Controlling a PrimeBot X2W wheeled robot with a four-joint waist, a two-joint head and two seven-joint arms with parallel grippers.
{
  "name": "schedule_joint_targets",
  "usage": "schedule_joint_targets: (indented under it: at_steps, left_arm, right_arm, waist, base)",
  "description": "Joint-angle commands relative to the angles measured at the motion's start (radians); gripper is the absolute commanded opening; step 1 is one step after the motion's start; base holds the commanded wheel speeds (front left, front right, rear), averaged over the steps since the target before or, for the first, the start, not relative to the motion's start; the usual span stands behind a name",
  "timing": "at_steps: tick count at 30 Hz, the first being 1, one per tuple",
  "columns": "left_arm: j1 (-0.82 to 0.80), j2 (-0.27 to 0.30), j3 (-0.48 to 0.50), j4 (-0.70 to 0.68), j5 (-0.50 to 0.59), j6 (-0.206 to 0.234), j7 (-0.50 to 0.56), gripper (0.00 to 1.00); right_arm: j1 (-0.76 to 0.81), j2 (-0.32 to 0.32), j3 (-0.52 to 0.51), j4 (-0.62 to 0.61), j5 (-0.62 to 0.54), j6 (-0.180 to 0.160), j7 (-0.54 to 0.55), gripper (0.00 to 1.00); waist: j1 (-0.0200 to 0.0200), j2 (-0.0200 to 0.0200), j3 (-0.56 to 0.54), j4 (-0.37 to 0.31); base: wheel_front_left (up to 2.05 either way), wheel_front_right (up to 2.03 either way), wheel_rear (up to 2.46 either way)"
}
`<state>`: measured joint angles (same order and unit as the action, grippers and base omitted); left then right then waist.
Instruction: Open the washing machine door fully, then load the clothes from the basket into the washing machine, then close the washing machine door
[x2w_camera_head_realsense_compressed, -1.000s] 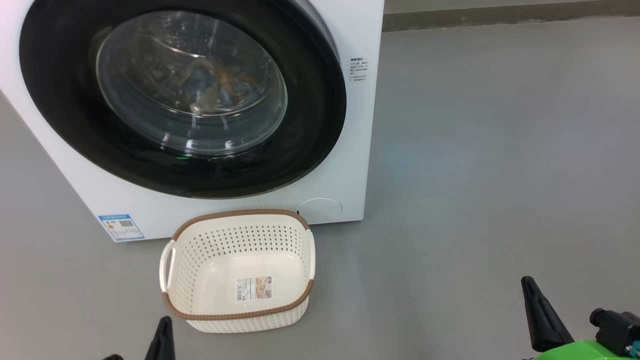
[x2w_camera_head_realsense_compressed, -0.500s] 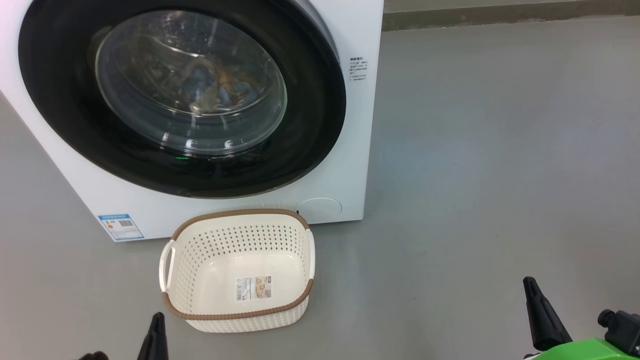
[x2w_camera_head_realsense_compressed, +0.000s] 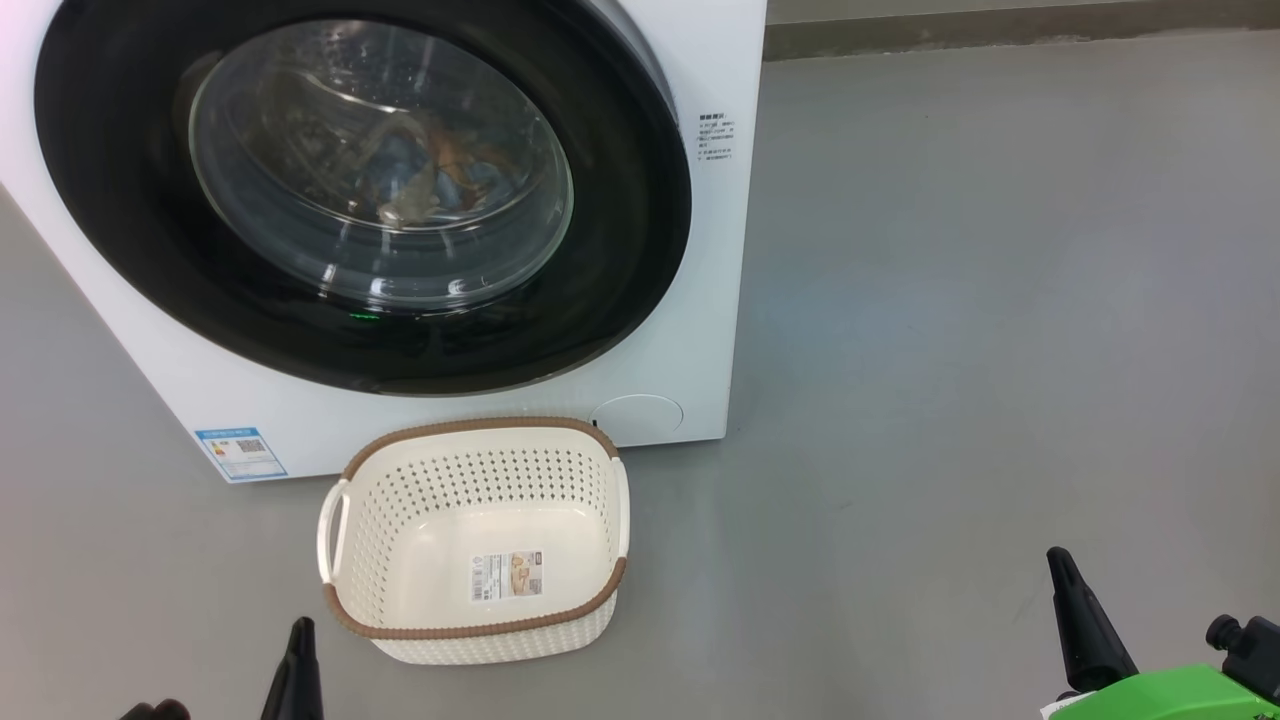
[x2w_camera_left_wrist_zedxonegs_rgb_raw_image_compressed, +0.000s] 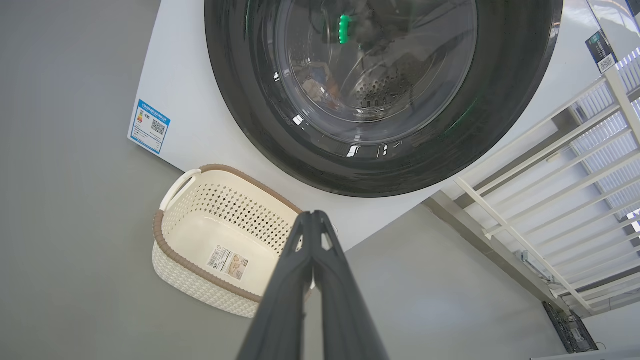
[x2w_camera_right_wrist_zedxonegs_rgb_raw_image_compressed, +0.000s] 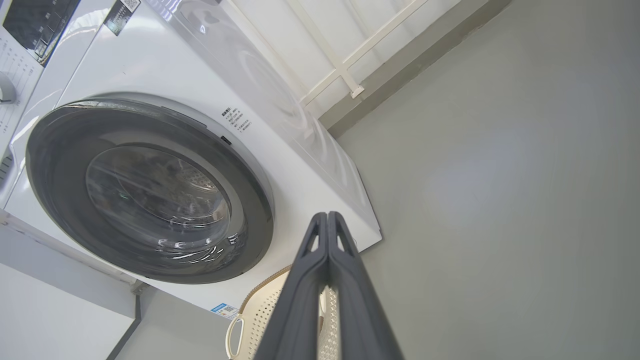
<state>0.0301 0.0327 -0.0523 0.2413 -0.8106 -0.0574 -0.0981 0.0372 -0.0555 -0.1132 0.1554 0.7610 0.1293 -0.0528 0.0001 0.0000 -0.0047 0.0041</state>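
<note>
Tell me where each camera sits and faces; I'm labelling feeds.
Head view: on the head, facing forward and down at the washing machine door and basket; left pincer, right pincer at bottom corners.
Left wrist view: left wrist, along its shut pincer toward basket and door.
Right wrist view: right wrist, along its shut pincer toward the door.
Shared: all show door and basket.

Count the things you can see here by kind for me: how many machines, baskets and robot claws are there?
washing machine: 1
basket: 1
grippers, namely left gripper and right gripper, both shut: 2
total: 4
</note>
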Motion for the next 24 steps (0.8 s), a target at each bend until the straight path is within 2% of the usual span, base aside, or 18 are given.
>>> schedule_joint_targets:
  at_steps: [1,24]
  left_arm:
    - [-0.043,0.012,0.024,-0.019,-0.03,-0.01,0.005,0.0]
    - [-0.074,0.014,0.07,-0.011,-0.276,-0.031,0.072,0.0]
  right_arm:
    - [-0.045,-0.005,0.004,-0.019,0.037,0.001,0.005,0.0]
    - [-0.077,-0.002,0.002,0.016,0.297,0.001,0.057,0.0]
  waist:
    - [-0.0001,0.0,0.0,0.0]
    - [-0.0001,0.0,0.003,-0.001]
  base:
    - [0.0,0.0,0.0]
    - [0.0,0.0,0.0]
